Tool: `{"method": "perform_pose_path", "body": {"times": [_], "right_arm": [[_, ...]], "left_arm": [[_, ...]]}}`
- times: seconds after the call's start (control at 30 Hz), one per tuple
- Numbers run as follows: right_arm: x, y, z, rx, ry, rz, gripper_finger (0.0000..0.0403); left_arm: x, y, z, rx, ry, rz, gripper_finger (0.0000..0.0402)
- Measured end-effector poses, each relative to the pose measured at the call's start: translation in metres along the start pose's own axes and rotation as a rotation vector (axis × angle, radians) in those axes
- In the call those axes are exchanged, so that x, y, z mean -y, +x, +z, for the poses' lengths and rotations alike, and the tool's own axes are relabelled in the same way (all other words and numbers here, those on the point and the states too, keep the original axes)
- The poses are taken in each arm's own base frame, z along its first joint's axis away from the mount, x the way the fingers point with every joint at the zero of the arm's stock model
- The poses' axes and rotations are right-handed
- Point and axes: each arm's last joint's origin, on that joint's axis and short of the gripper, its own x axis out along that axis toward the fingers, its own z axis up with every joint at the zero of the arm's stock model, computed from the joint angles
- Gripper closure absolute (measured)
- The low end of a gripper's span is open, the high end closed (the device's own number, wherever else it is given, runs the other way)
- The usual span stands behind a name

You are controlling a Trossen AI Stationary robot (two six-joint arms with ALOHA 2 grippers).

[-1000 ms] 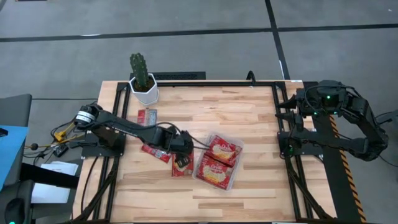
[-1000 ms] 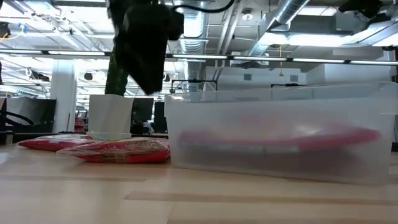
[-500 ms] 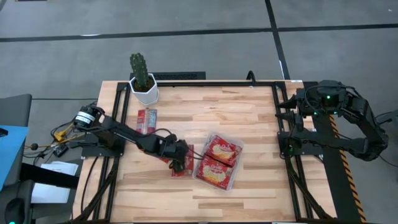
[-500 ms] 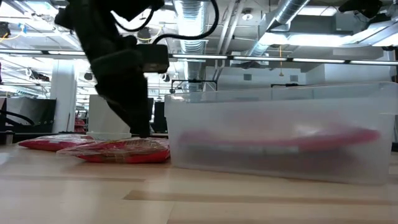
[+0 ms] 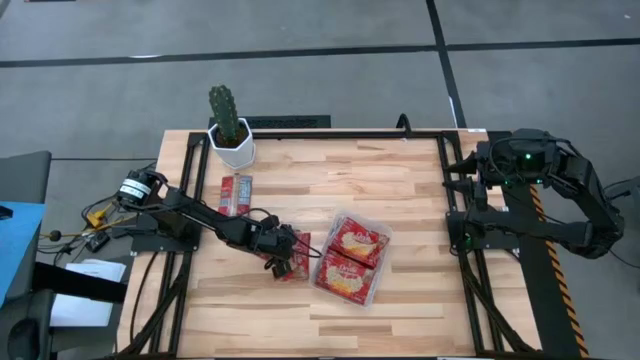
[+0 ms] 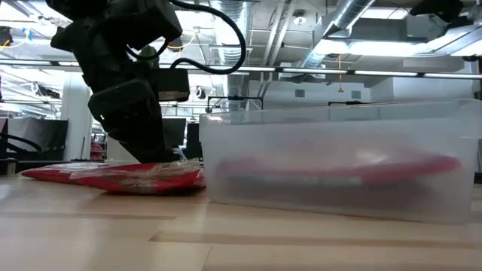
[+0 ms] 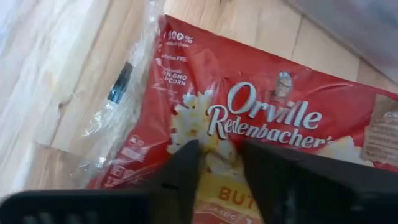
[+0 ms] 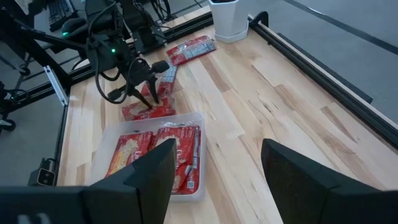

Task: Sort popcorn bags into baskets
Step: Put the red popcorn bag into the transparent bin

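Note:
A large red popcorn bag [image 5: 300, 268] with a yellow-cream picture lies flat on the table just left of the clear basket [image 5: 383, 268]. My left gripper [image 7: 221, 158] stands on it from above, its fingers a little apart. Two large bags [image 8: 149, 152] lie flat inside the basket. A small oblong bag [image 5: 237, 190] lies flat near the cactus pot. The low view shows another bag [image 6: 53, 172] beyond the one under the gripper. My right gripper [image 8: 217, 180] waits open at the table's right edge, above it. My left gripper comes down from above onto the large bag's printed top face [image 7: 217, 134], near the middle of the picture. Its two fingertips [image 7: 186, 155] stand a little apart on the foil. The bag lies flat on the table [image 6: 143, 177].
The white hexagonal cactus pot [image 5: 232, 145] stands at the far left corner. Black rails run along the table's left, right and far edges. Bare wood lies right of the basket [image 6: 339, 162] and along the near edge.
My left gripper has come down from well above the table onto the large bag beside the basket, shifting slightly to the left. In the low view the bag now lies flattened under the fingers. The right arm has kept still.

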Motion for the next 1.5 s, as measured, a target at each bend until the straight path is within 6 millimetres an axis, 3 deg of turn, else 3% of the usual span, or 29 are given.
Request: {"method": "perform_pose_path", "body": {"times": [0.13,0.3,0.6,1.23,1.37,1.5], "right_arm": [[0.0,0.0,0.0,0.004,0.02,0.0,0.0143],[0.0,0.0,0.001,0.007,0.033,0.0,0.0143],[0.0,0.0,0.001,0.008,0.034,-0.005,0.0143],[0.001,0.0,0.001,0.01,0.033,-0.022,0.0143],[0.001,0.0,0.001,0.01,0.032,-0.022,0.0143],[0.001,0.0,0.0,0.007,0.033,-0.022,0.0143]], "left_arm": [[-0.001,0.001,-0.002,-0.017,-0.019,-0.007,0.0383],[0.0,0.0,0.001,-0.017,-0.131,-0.013,0.0399],[0.013,-0.016,0.027,-0.035,-0.165,-0.026,0.0401],[0.032,-0.073,0.09,0.061,-0.152,0.043,0.0401],[0.034,-0.076,0.09,0.029,-0.116,-0.005,0.0389],[0.047,-0.081,0.083,-0.053,-0.134,-0.133,0.0341]]}}
